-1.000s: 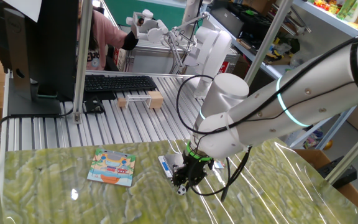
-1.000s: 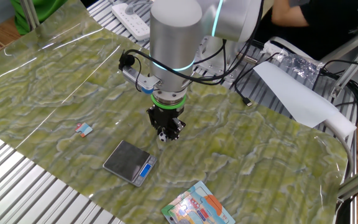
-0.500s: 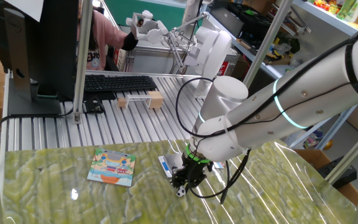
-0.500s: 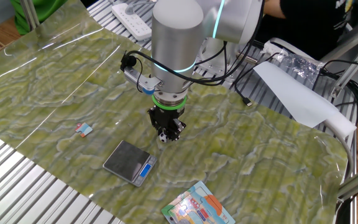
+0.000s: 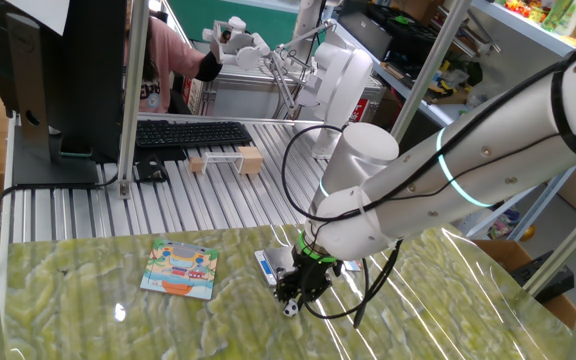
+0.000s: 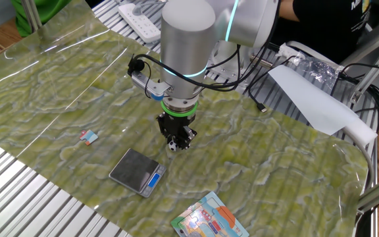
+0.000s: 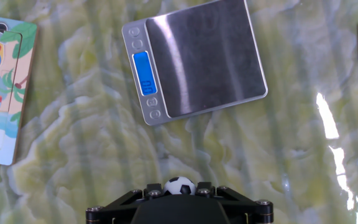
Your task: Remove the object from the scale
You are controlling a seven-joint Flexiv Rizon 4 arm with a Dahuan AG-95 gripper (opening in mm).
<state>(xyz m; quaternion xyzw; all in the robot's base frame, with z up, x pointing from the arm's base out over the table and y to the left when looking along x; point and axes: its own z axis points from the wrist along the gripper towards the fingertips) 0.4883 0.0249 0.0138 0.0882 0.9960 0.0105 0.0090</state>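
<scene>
The tiny black-and-white ball (image 7: 179, 185) sits between my fingertips at the bottom of the hand view. My gripper (image 6: 174, 143) is shut on it, low over the green mat, off the scale. The ball also shows under the fingers in one fixed view (image 5: 290, 309) and in the other (image 6: 171, 146). The silver scale (image 7: 197, 59) lies flat with its blue display lit and its platform bare. It lies just in front of the gripper in the other fixed view (image 6: 137, 172) and is partly hidden behind the hand in one fixed view (image 5: 265, 264).
A colourful illustrated card (image 5: 180, 269) lies on the mat left of the scale, also at the near edge in the other fixed view (image 6: 209, 220). A small white-blue scrap (image 6: 89, 137) lies apart on the mat. A keyboard (image 5: 190, 133) and monitor stand on the table behind the mat.
Almost nothing has moved; the gripper stays shut on the ball just above the mat beside the scale.
</scene>
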